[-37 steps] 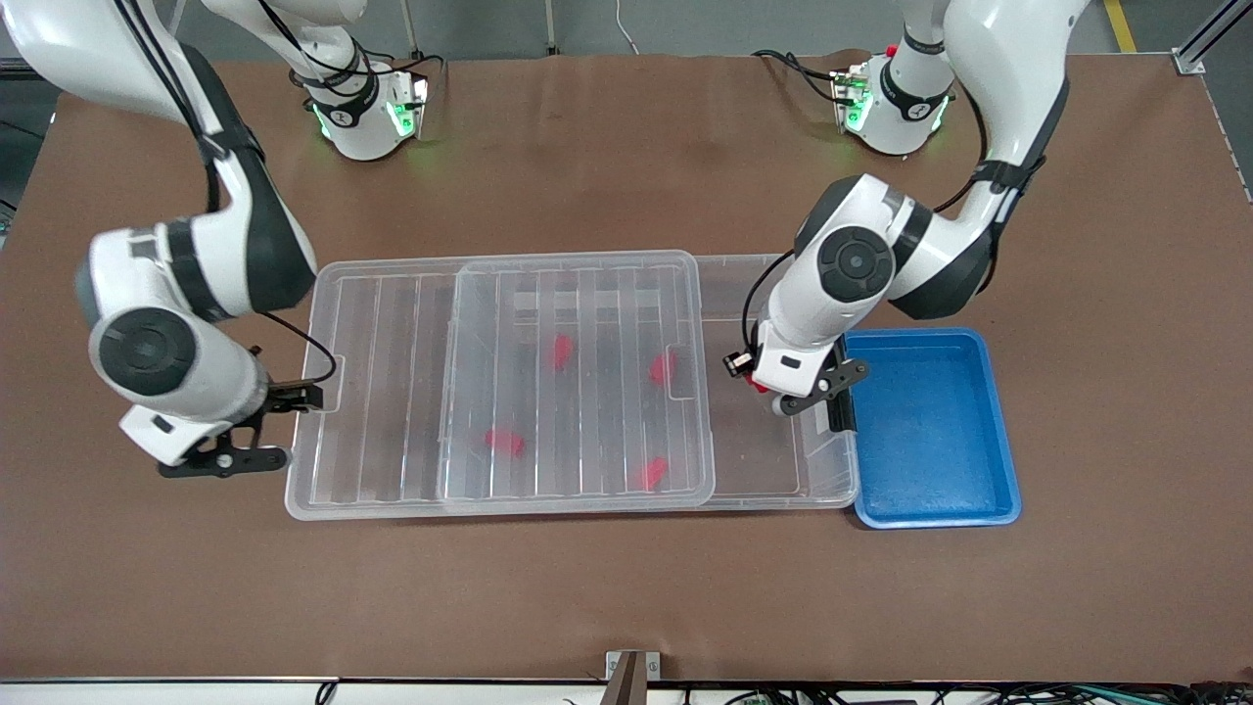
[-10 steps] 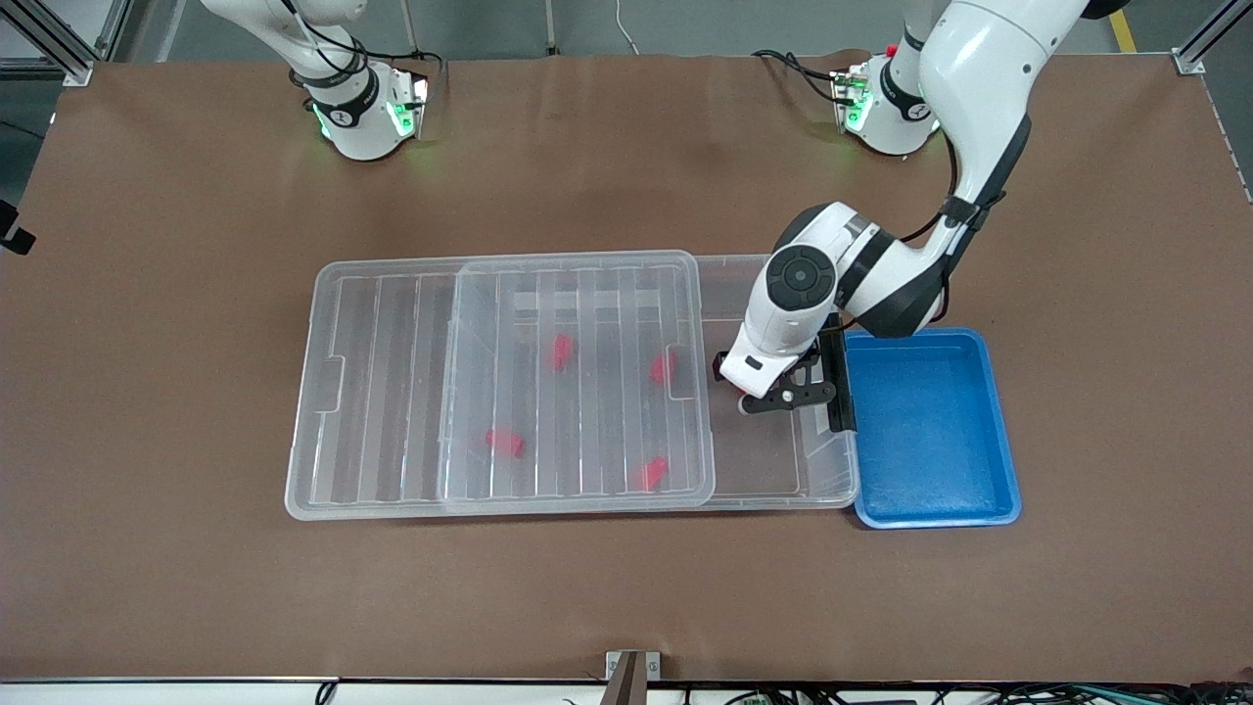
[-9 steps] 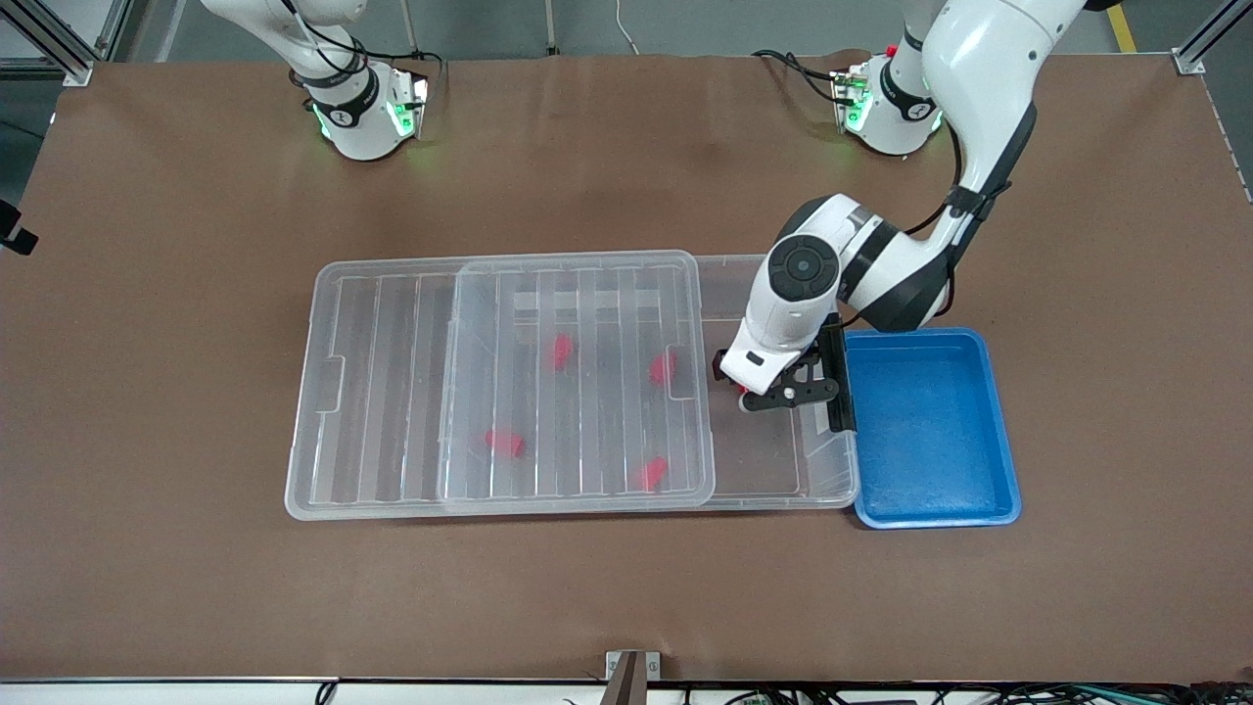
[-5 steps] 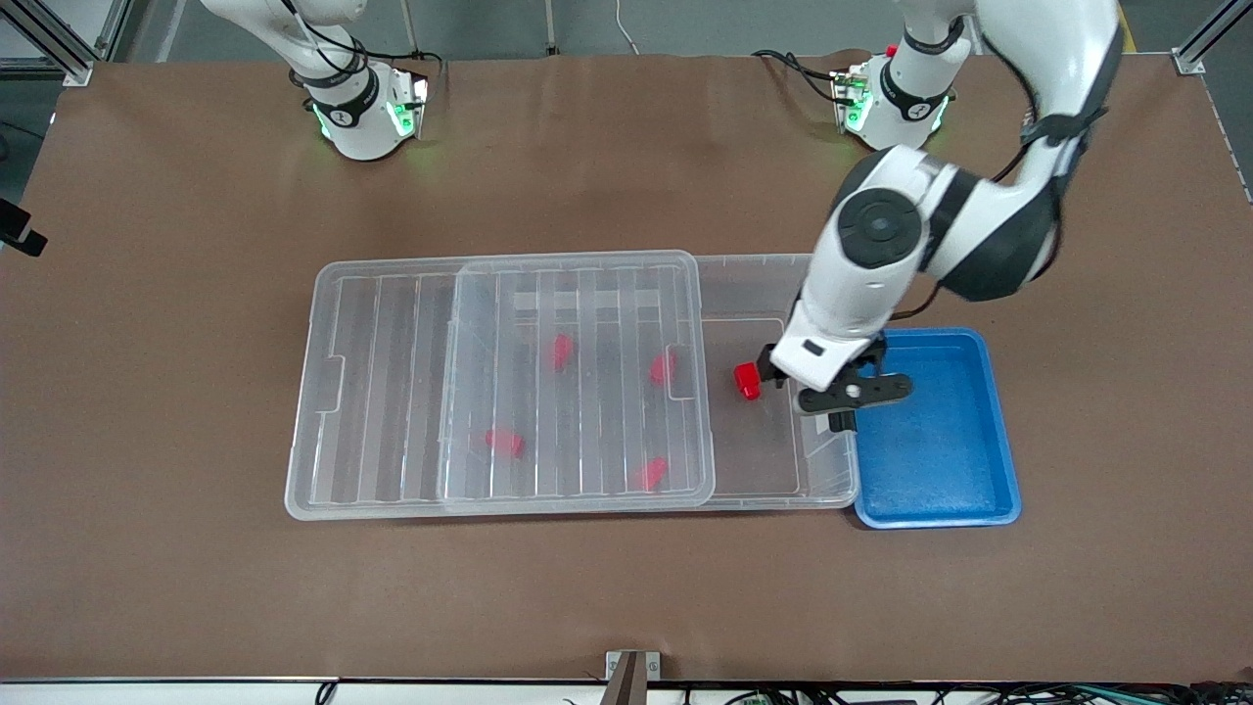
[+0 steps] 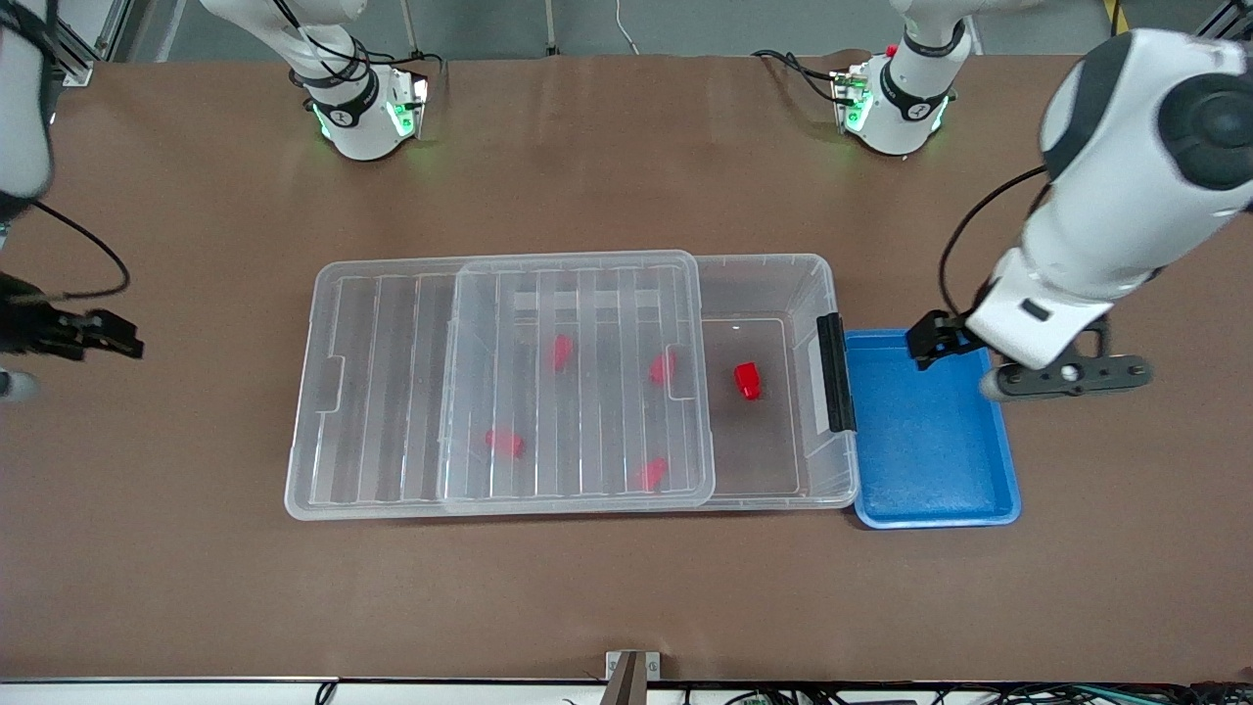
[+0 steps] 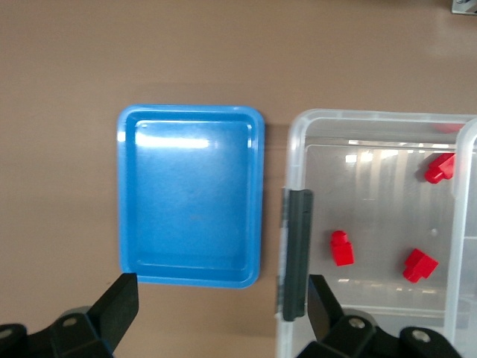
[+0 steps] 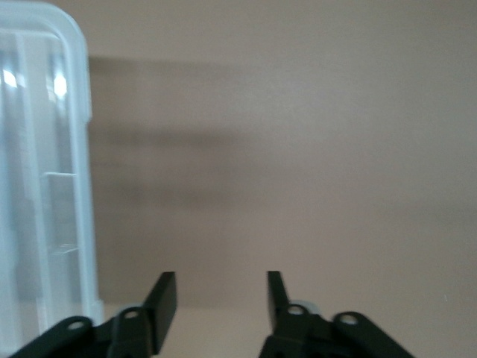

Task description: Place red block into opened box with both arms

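Observation:
A red block (image 5: 748, 380) (image 6: 342, 247) lies loose on the floor of the clear box (image 5: 824, 294) (image 6: 298, 149), in its uncovered part beside the black clip (image 5: 835, 372) (image 6: 297, 253). The ribbed lid (image 5: 587, 284) is slid toward the right arm's end and covers several more red blocks (image 5: 663, 368). My left gripper (image 5: 938, 341) (image 6: 221, 313) hangs open and empty, high over the blue tray's edge next to the clip. My right gripper (image 5: 117, 345) (image 7: 221, 298) is open and empty over bare table at the right arm's end, apart from the lid's edge (image 7: 74, 149).
An empty blue tray (image 5: 998, 490) (image 6: 192, 205) sits against the box's clip end, toward the left arm's end. Both arm bases (image 5: 362, 117) stand farthest from the front camera. Brown table surrounds the box on every side.
My left gripper let go of the red block, rose out of the box and swung over the blue tray. The right gripper has come back into view at the right arm's end.

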